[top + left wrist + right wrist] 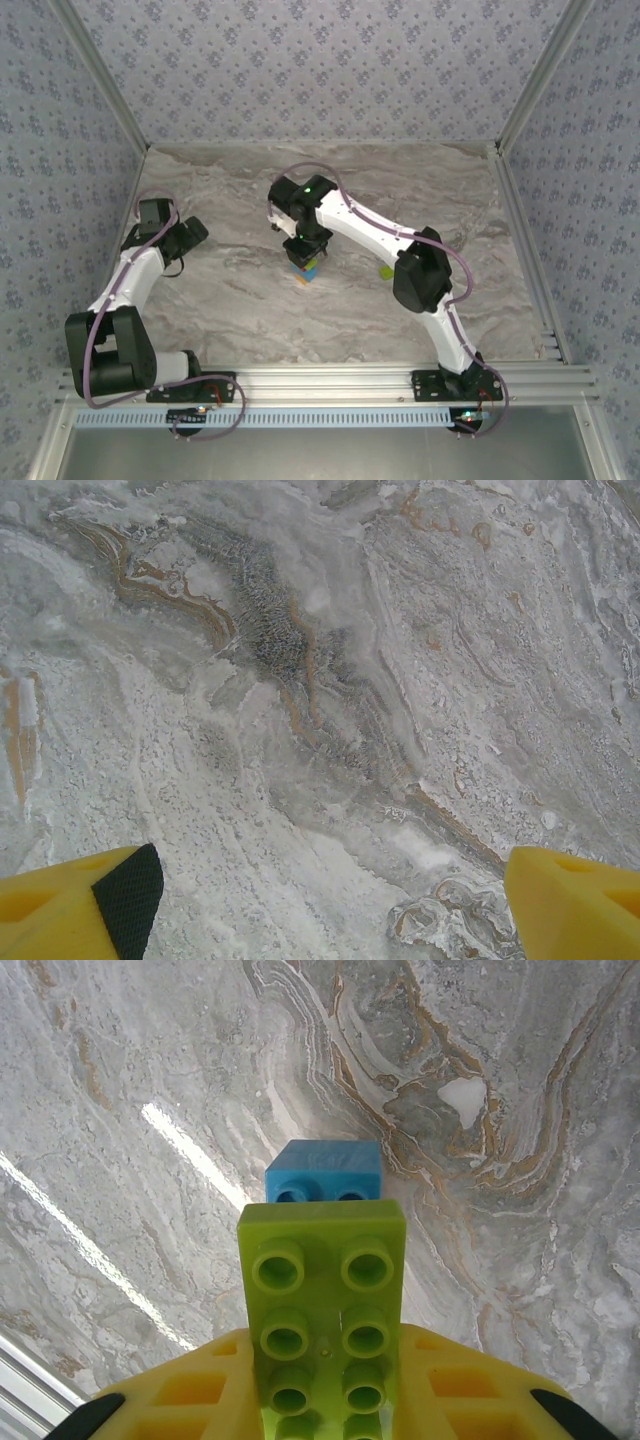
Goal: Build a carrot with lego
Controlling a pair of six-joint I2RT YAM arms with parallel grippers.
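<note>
Right gripper (325,1400) is clamped on a long lime-green brick (325,1300). It holds the brick by the sides at the back end, so most of it overhangs the fingers. The carrot (303,274) stands part-built on the marble table (230,310), directly under that gripper. On the wrist cam its blue brick (325,1172) sits just past the front edge of the lime one, and I can't tell if they touch. Main risk as I see it: the lime brick looks offset from the blue one rather than square over it. A press from here could catch half the studs and lever the carrot over instead of seating. Nothing braces the carrot. The left gripper (192,233) is parked well to the left of it, jaws wide apart and holding nothing. So any sideways push goes straight into a narrow standing stack. Second risk: with the grip at one end, push-down force could pivot the brick between the pads and leave it tilted on the studs. Third: if the seat is weak, opening and lifting could drag the brick back off. There's also a loose lime brick (386,271) to the right of the carrot, close to the right arm's elbow. I think a wide retract could sweep it away. I'd want the alignment checked before committing force.
</note>
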